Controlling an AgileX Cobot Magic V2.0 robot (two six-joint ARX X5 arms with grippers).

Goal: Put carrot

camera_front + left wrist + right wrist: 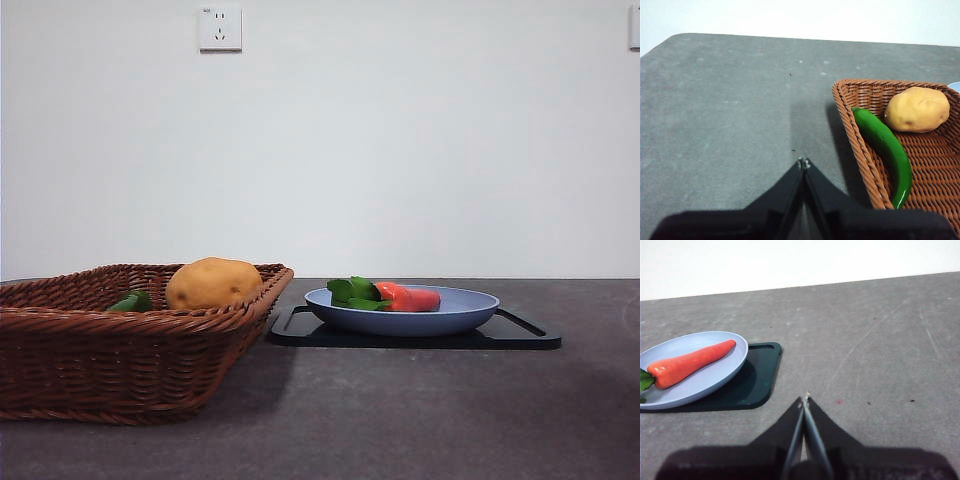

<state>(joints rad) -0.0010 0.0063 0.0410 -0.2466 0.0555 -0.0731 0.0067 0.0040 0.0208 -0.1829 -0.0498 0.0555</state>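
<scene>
The carrot (410, 297) is lying flat in the blue plate (460, 318), leaves pointing toward the wicker basket (110, 350), and the plate sits on a black tray (520, 335) on the dark grey table (400, 410). In the front view the basket is at about 8 o'clock and the plate just right of centre, nearly touching the basket's corner. That view only gives a peek of something green next to the potato (212, 283); the left wrist camera shows it's actually a long green chili pepper (885, 150) lying along the basket wall, with the potato beside it. The left gripper (803, 163) has its jaws pressed together, hanging over bare table just outside the basket. The right gripper (804, 401) is pinched closed too, holding nothing, over open table near the tray's corner. Neither arm shows up in the front view.
</scene>
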